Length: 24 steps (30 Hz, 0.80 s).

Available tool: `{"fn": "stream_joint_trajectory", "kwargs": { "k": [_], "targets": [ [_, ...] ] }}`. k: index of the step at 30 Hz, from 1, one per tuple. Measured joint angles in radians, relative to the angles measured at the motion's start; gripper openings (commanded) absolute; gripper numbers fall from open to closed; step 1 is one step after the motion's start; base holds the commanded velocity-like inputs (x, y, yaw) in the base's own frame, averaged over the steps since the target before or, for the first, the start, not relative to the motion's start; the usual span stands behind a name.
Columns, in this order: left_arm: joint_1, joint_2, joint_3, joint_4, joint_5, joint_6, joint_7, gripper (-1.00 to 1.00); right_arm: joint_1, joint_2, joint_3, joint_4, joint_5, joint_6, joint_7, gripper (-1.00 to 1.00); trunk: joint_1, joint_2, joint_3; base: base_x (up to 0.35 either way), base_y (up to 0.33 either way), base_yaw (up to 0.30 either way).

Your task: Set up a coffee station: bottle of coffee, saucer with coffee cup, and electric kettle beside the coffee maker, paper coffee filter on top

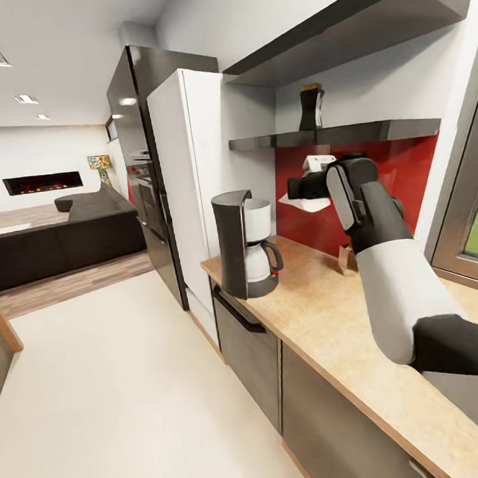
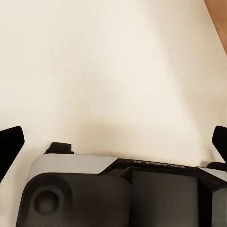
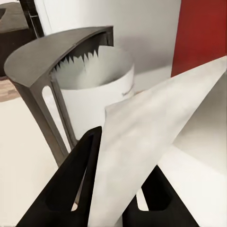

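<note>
The coffee maker (image 1: 244, 244) stands on the countertop (image 1: 350, 345). At its two o'clock, the right gripper (image 1: 298, 188) pinches the paper coffee filter (image 3: 142, 142) between clenched jaws. Left gripper (image 2: 113, 142): jaws spread over pale floor (image 2: 113, 61).

Right arm (image 1: 387, 269) hides part of countertop (image 1: 332, 310) behind it; bottle of coffee (image 1: 311, 107) too small for label detail; left gripper fingertips (image 2: 10, 146) cut off at frame edges.
</note>
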Motion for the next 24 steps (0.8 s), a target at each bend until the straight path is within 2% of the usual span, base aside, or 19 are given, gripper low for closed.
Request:
{"fn": "stream_joint_trajectory", "kwargs": {
  "k": [3,13,24],
  "targets": [
    [0.0,0.0,0.0,0.0,0.0,0.0,0.0,1.0,-0.066,0.024,0.0,0.099,0.0,-0.001,-0.047,-1.0,0.0,0.0,0.0,0.098,0.0,0.0],
    [0.0,0.0,0.0,0.0,0.0,-0.001,0.0,1.0,-0.195,0.038,0.0,0.262,-0.001,-0.002,-0.081,-1.0,0.0,0.0,0.0,0.124,0.0,0.0],
    [0.0,0.0,0.0,0.0,0.0,0.0,0.0,1.0,-0.227,0.058,0.0,0.295,-0.001,-0.005,-0.084,-1.0,0.0,0.0,0.0,0.142,0.039,0.0]
  ]
}}
